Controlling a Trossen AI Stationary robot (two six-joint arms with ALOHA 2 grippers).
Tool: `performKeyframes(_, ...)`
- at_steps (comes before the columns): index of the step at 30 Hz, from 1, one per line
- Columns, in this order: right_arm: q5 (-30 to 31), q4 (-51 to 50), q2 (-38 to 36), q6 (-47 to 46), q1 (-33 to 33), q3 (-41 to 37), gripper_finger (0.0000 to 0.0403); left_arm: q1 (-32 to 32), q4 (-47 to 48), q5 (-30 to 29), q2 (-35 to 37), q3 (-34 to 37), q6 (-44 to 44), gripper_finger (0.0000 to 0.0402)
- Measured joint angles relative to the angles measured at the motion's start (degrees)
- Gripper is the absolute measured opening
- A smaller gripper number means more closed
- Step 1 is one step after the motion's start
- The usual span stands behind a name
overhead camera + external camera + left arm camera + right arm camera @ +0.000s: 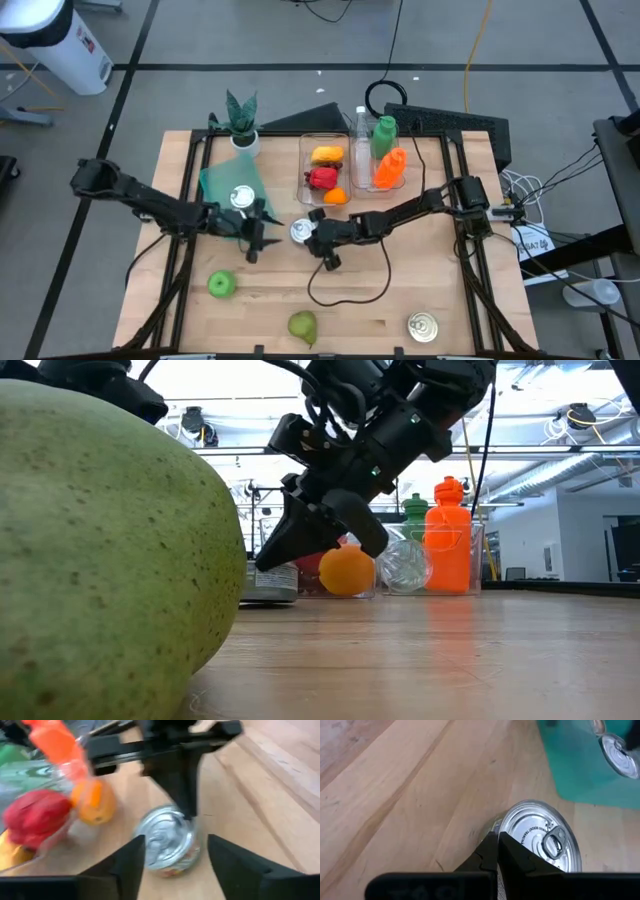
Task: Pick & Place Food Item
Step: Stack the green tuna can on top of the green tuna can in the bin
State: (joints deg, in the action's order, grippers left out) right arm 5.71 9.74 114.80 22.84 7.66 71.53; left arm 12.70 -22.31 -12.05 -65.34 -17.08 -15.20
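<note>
Can (300,232) upright mid-bench, just in front of clear bin (352,190)

Likely rigid metal, fairly heavy, smooth wall slippery; best taken across round side wall, not by lid

Right gripper (498,851) fingers pressed together, holding nothing, tips touching can rim

Left gripper (175,857) fingers parted about halfway, can ahead of and below them, no contact

Can label blurred; low view blocked by pear (105,550); second can (242,198) on teal mat (222,182)
</note>
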Motion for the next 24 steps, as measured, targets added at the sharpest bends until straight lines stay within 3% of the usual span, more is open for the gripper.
performKeyframes(13, -0.1, 0.9, -0.3, -6.7, -1.2, 0.1, 0.0000, 6.2, -1.9, -15.0, -17.1, -6.8, -3.3, 0.0361)
performKeyframes(19, -4.3, 0.5, -3.7, -10.2, -2.0, 0.1, 0.0000, 6.2, -1.8, -17.0, -20.4, -7.9, -5.7, 0.0390)
performKeyframes(24, -6.5, -0.3, -4.6, -11.5, -2.4, 0.1, 0.0000, 6.1, -3.6, -17.9, -20.5, -7.9, -7.3, 0.0388)
